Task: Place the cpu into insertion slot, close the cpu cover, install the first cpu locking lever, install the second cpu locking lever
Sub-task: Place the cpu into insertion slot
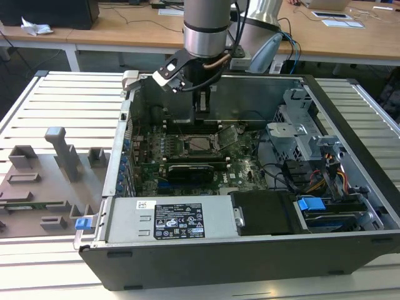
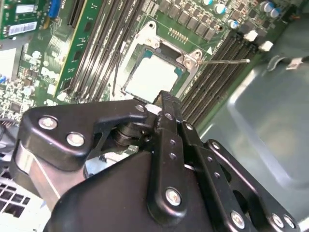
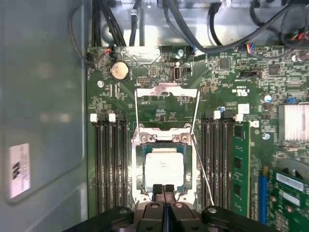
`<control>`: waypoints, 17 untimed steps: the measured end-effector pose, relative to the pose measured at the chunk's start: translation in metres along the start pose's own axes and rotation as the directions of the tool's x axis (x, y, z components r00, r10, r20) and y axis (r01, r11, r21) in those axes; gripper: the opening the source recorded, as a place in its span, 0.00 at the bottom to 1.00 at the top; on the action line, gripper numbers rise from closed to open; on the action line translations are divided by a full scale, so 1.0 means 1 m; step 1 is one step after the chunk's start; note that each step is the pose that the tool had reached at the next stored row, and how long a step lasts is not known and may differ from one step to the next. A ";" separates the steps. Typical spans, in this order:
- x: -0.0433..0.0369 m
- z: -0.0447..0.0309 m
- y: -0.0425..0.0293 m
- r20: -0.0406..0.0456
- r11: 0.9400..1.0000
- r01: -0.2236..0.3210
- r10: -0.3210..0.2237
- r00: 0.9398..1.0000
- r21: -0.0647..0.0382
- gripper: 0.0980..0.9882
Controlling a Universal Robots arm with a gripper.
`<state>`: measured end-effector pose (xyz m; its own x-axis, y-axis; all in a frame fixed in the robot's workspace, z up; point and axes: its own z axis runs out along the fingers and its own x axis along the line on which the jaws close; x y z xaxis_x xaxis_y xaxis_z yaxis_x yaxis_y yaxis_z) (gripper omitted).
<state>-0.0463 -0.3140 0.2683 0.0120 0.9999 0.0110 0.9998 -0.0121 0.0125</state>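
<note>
Starting at the near side of the exterior view, an open computer case (image 1: 250,262) lies on a table made of pale slats (image 1: 62,100). A silver box with a sticker (image 1: 181,219) sits along the near edge inside the case. On the exterior view's left, a grey tray with blocks (image 1: 37,187) rests on the table beside the case. A little farther in lies the green board (image 1: 187,170). The cpu (image 1: 201,145) sits flat in its slot in the middle of this board, and its pale square top shows in both wrist views (image 3: 164,166) (image 2: 153,77). The gripper (image 1: 201,105) hangs right over the far edge of the slot, apart from the cpu. Its two black tips are pressed together with nothing between them, as the first wrist view (image 3: 163,189) and the second wrist view (image 2: 166,101) show. One thin wire lever (image 3: 203,169) sticks out loose beside the slot. Past the slot, the cpu cover (image 3: 166,88) is flipped back, so the chip is bare. Black cables (image 3: 193,24) run along the right side of the board.
</note>
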 end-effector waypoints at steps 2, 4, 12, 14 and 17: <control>0.0001 -0.0086 0.0001 -0.001 1.000 0.000 0.000 1.000 0.000 0.01; 0.0002 -0.0165 0.0002 -0.003 1.000 0.000 0.000 1.000 0.000 0.01; 0.0004 -0.0274 0.0004 -0.009 1.000 0.000 0.000 1.000 0.000 0.01; 0.0003 -0.0275 0.0004 -0.008 1.000 0.000 0.000 1.000 0.000 0.01; 0.0003 -0.0275 0.0004 -0.008 1.000 0.000 0.000 1.000 0.000 0.01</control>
<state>-0.0463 -0.3140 0.2959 0.0120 0.9997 0.0194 0.9998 -0.0122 0.0124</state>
